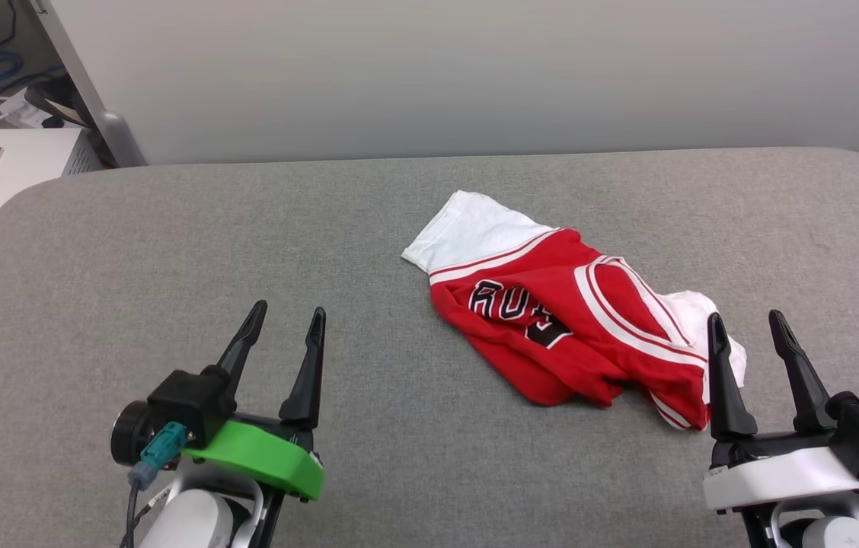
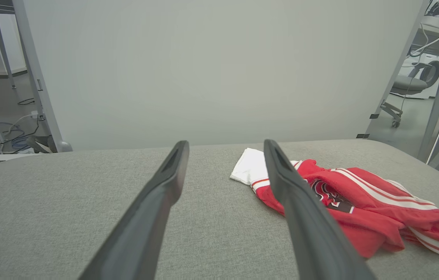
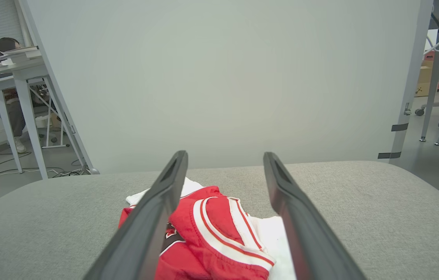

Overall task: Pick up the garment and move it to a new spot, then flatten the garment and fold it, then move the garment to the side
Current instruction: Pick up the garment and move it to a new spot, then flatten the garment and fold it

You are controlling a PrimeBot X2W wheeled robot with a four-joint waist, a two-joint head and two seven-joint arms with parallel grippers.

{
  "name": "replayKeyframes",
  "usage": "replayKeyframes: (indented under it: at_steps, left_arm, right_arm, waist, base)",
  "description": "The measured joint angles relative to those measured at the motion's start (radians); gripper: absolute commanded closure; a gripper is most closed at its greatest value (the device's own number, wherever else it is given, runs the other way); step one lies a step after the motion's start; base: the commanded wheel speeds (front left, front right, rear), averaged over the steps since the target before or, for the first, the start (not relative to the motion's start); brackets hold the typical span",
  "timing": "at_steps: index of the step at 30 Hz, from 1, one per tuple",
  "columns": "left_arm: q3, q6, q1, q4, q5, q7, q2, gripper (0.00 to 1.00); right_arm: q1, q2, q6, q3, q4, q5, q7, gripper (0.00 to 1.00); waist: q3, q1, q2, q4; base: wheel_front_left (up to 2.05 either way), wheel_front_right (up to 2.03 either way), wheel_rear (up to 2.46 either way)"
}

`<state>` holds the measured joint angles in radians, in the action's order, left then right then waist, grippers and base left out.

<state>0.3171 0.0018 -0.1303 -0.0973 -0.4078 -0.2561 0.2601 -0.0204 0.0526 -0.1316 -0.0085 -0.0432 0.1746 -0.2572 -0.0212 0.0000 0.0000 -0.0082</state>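
Red with white sleeves, the crumpled jersey T-shirt [image 1: 566, 320] is seen right of centre in the head view, bunched on the grey fabric-covered table [image 1: 170, 228]. At lower left, the left gripper [image 1: 288, 310] is held with its fingers spread and empty, well apart from the shirt. At lower right, the right gripper [image 1: 745, 316] is likewise parted, with the shirt's edge just beside it; they do not touch.

Garment [image 1: 559, 320] is a red jersey tee with white sleeves, red-white striped trim and black white-outlined lettering, lying crumpled and part-folded on itself on the grey padded surface [image 1: 170, 243], right of centre, lettering creased so probably only partly readable.
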Motion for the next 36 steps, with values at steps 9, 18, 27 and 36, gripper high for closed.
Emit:
replayKeyframes:
  at_steps: [9,18,27,36]
  left_arm:
    - [-0.066,-0.065,0.031,0.012,0.080,0.000,-0.050,0.00]
    - [-0.023,-0.114,0.023,-0.045,0.096,0.024,-0.038,0.00]
    - [0.048,-0.126,-0.233,-0.086,-0.016,0.311,0.011,0.00]
    - [0.200,-0.129,-0.650,-0.150,-0.153,0.791,0.132,0.00]
  right_arm:
    - [0.000,0.000,0.000,0.006,0.004,0.000,0.000,0.00]
    - [0.003,0.000,0.000,0.024,0.003,0.000,0.000,0.00]
    - [0.036,0.000,0.000,0.033,-0.023,0.007,0.000,0.00]
    - [0.096,0.000,0.000,0.068,-0.036,0.063,0.000,0.00]
  waist:
    - [0.005,0.0000,0.0001,-0.005]
    - [-0.016,0.0000,0.0000,-0.034]
    - [-0.096,0.0000,0.0000,-0.090]
    - [-0.221,0.0001,0.0001,-0.165]
  base:
    - [0.00,0.00,0.00]
    - [0.00,0.00,0.00]
    - [0.00,0.00,0.00]
    - [0.00,0.00,0.00]
